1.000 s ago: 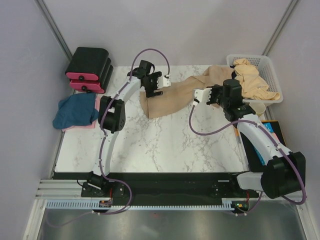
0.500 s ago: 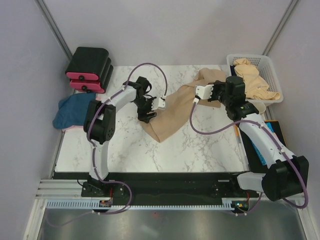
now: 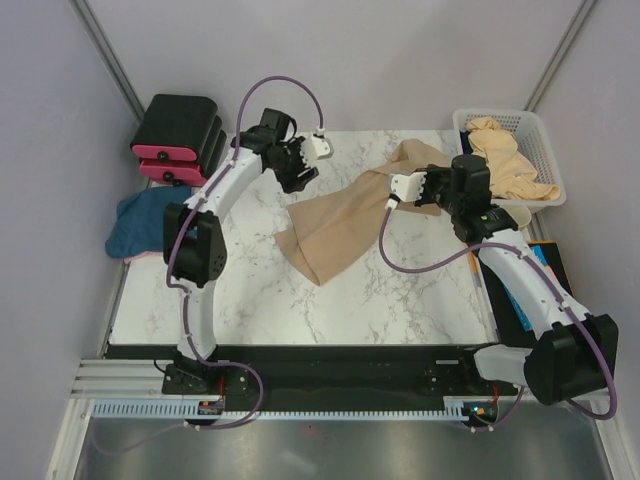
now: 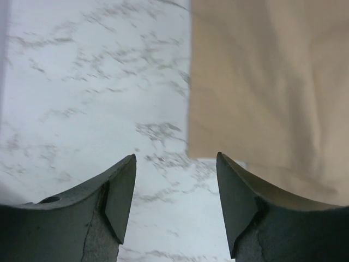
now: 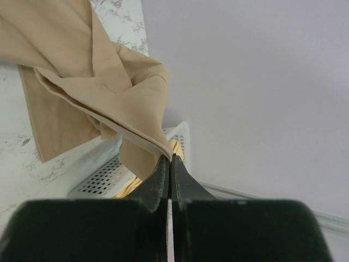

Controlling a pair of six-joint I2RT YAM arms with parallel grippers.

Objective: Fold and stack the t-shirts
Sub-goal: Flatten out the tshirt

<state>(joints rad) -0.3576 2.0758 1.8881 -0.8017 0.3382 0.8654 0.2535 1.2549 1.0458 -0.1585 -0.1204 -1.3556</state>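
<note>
A tan t-shirt lies spread on the marble table, its far right part lifted toward the basket. My right gripper is shut on an edge of this shirt; in the right wrist view the jaws pinch the folded hem and the cloth hangs away from them. My left gripper is open and empty, above the table at the shirt's far left corner. In the left wrist view the open gripper frames bare marble, with the shirt's edge just ahead and to the right. A dark blue t-shirt lies on a pink one at the table's left edge.
A white mesh basket with more tan shirts stands at the back right; its wall shows in the right wrist view. Black-and-pink boxes sit at the back left. An orange and blue object lies off the table's right side.
My left gripper let go of the tan shirt and moved back and up toward the far edge. The shirt's left part now lies flat. The right gripper still holds the shirt, hardly moved.
</note>
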